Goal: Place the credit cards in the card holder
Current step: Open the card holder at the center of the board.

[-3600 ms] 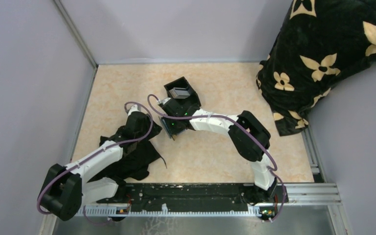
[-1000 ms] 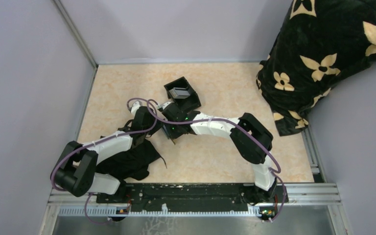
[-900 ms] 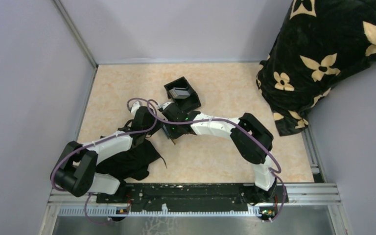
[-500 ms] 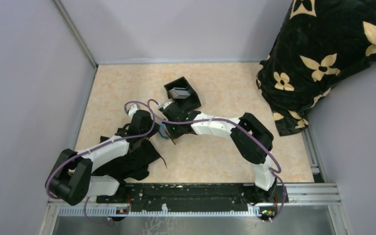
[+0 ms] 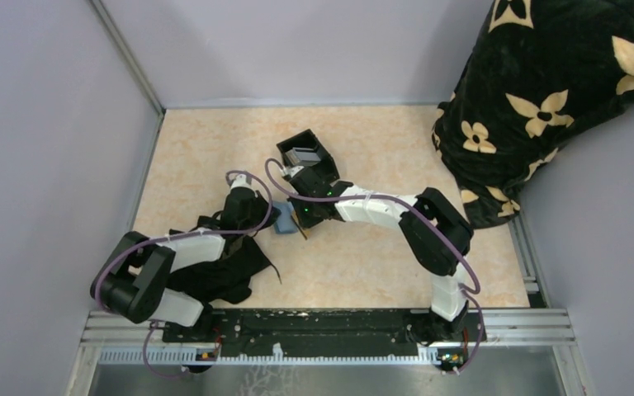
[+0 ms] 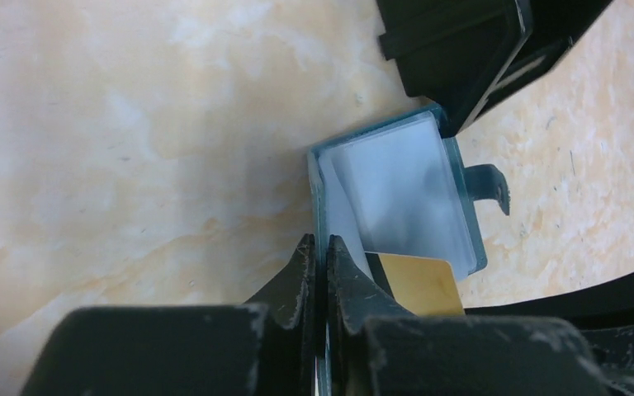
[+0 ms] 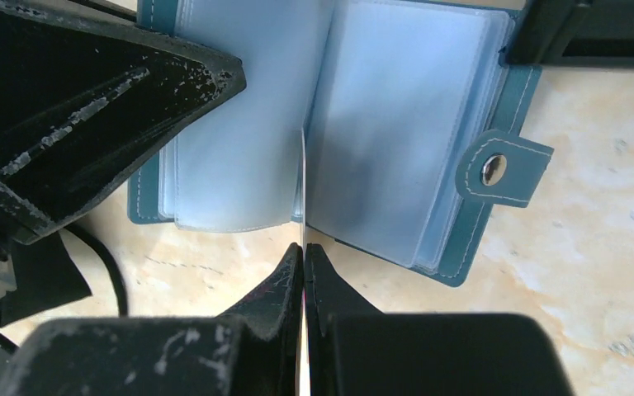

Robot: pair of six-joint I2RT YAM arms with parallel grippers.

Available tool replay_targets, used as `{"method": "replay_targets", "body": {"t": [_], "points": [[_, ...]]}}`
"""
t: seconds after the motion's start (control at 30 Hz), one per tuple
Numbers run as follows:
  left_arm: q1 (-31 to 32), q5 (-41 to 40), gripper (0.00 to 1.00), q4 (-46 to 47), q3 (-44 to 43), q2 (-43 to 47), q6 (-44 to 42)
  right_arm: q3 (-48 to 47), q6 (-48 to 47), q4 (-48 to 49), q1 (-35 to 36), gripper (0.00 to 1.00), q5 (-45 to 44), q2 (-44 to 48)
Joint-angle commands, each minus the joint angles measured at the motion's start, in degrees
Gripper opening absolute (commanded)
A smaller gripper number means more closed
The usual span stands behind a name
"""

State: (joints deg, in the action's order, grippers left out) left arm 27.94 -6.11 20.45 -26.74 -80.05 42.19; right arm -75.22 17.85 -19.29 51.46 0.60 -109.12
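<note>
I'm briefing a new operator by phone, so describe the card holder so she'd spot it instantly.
On the beige table, find the black open-topped tray near the middle. Just on its near side lies the card holder, open. It alone is teal, with clear plastic sleeves and a snap tab.

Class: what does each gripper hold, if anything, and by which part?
Right gripper pinches a card by its near edge; left gripper pinches the card holder by one cover edge.
</note>
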Motion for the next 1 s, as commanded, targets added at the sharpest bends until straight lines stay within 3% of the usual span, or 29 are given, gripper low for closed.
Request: {"method": "replay_targets", "body": {"t": [0.0,0.33,0.97], "points": [[-0.3,10.2,0.00,9.4,0.0,-4.7,-5.2,2.1,0.4,0.9,-1.9,0.00,0.1,4.2],[-0.4,22.3,0.00,17.4,-3.3,-14.0,-8.8,9.4,3.4,5.4,-9.8,0.00,6.3,8.6],[-0.6,26.3,0.01,20.2,-3.8,-20.8,-6.6,20.6,14.8,20.4,-19.5,0.00,19.8,10.0]]}}
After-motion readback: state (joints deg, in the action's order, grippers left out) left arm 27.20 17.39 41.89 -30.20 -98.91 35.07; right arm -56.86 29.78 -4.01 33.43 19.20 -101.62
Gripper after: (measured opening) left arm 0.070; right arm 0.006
